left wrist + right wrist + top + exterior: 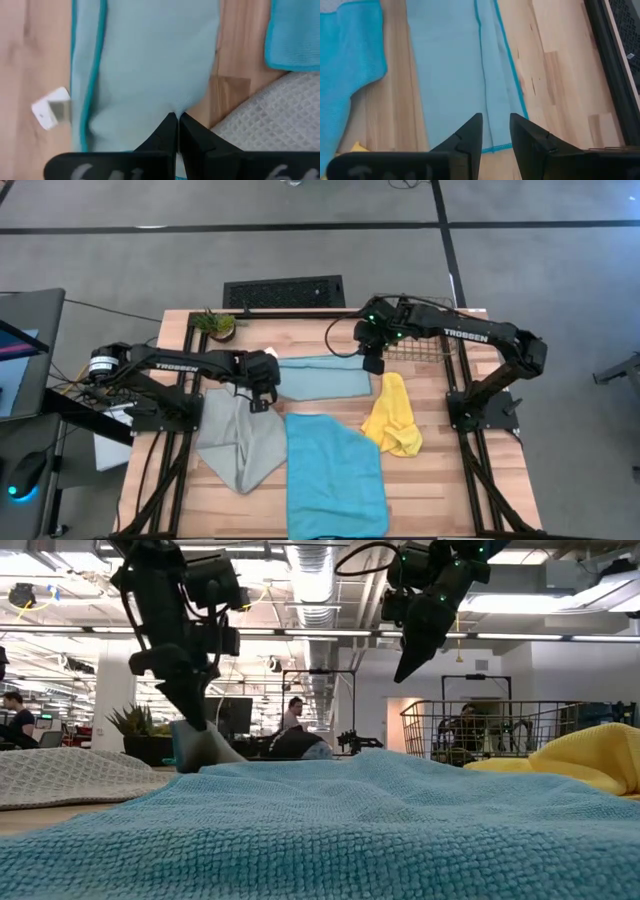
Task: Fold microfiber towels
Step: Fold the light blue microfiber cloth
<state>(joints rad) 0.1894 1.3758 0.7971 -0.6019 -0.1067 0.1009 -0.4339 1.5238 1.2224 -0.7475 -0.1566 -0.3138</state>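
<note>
Toward the worktop's far edge, the left end effector (262, 402) pinches the pale blue microfiber towel (322, 377) corner, while the right end effector (373, 366), spread, likely must grip the opposite end.

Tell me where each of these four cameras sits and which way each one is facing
High: overhead, straight down; both arms, four towels.
Low: tabletop height, level across the cyan towel; both arms descend from above.
Left wrist: on the left arm, down past the shut left gripper pinching the pale blue towel.
Right wrist: on the right arm, down past the right gripper, jaws apart.
Shared: both wrist views show the pale blue towel.
</note>
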